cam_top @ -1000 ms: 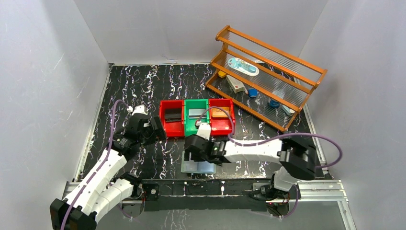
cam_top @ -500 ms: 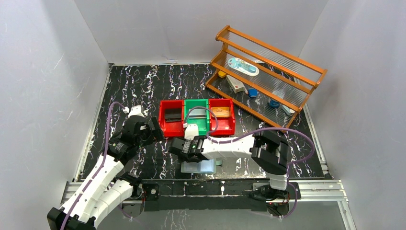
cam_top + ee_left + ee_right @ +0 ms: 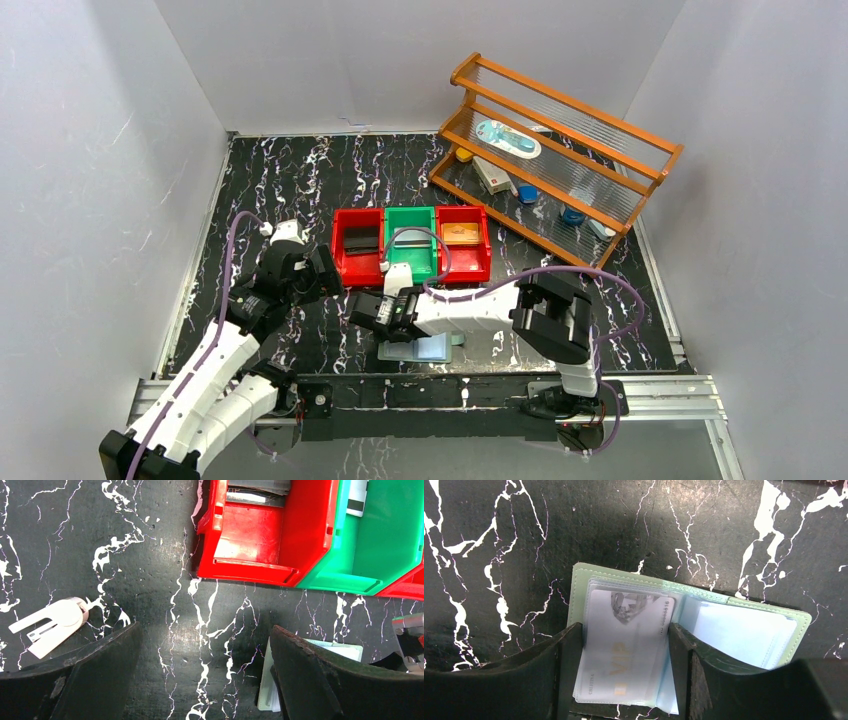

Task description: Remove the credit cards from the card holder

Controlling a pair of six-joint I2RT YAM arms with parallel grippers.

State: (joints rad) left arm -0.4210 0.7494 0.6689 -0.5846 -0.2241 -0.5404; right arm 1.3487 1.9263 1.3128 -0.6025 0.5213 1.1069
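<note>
The sage-green card holder (image 3: 583, 580) lies open on the table, with pale blue clear sleeves showing. A silvery grey VIP credit card (image 3: 624, 650) sits inside its left sleeve. My right gripper (image 3: 624, 627) is open, with one finger on each side of that sleeve, close against its edges. In the top view the right gripper (image 3: 368, 315) hangs over the left end of the holder (image 3: 430, 350). My left gripper (image 3: 204, 630) is open and empty over bare table, left of the holder's pale edge (image 3: 320, 647). It also shows in the top view (image 3: 325, 272).
Three bins stand in a row behind the holder: a red one (image 3: 345, 262) with a dark card, a green one (image 3: 392, 262) with a grey card, and a red one (image 3: 484, 262) with a tan card. A white clip (image 3: 50, 627) lies left. A wooden rack (image 3: 555, 170) stands back right.
My right arm has folded and swung left, carrying its gripper from over the middle of the holder to its left end. The left arm has shifted slightly. The holder stays put.
</note>
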